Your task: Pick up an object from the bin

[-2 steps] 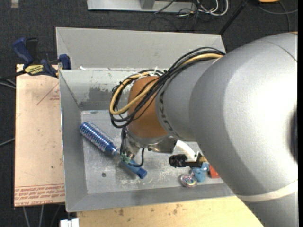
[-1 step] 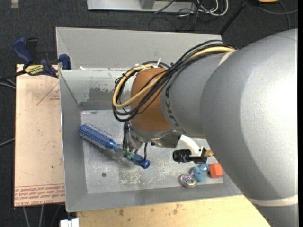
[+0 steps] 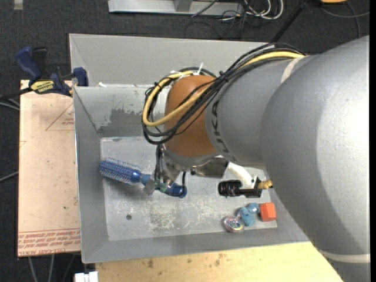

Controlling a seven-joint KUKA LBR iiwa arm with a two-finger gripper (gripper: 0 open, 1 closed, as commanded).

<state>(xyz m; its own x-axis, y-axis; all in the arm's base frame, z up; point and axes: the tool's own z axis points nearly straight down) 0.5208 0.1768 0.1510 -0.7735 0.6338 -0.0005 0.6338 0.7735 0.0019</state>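
**Arm.** The arm [image 3: 305,145] enters the bin [image 3: 88,157] from the right and covers most of its right half. An orange cover [image 3: 188,122] sits at the wrist, with black and yellow cables [image 3: 154,93] looped over it.

**Claw.** The claw [image 3: 160,181] is low in the bin, just left of centre and near the floor. It stands at the handle of a blue brush [image 3: 117,171]. The wrist overhangs the claw, so it cannot be told whether it is spread, pressed together or pinching the handle.

**Task thing.** The brush lies flat on the floor in the bin's left half.
- Its bristled head points left, toward the left wall.
- Its handle [image 3: 141,178] runs right and slightly toward the near wall.
- The handle passes under the claw, and its blue end shows just right of the claw.

**Other contents.** All of these lie right of the claw and apart from the brush.
- A black cylindrical piece [image 3: 230,188] with a brass-coloured tip lies near the edge of the arm.
- A white part [image 3: 244,172] lies just beside the black piece, on its far side.
- An orange block [image 3: 268,211] lies near the near-right corner.
- A small blue thing [image 3: 249,214] touches the block's left side.
- A small round silvery thing [image 3: 233,224] lies just beside the blue one, close to the near wall.
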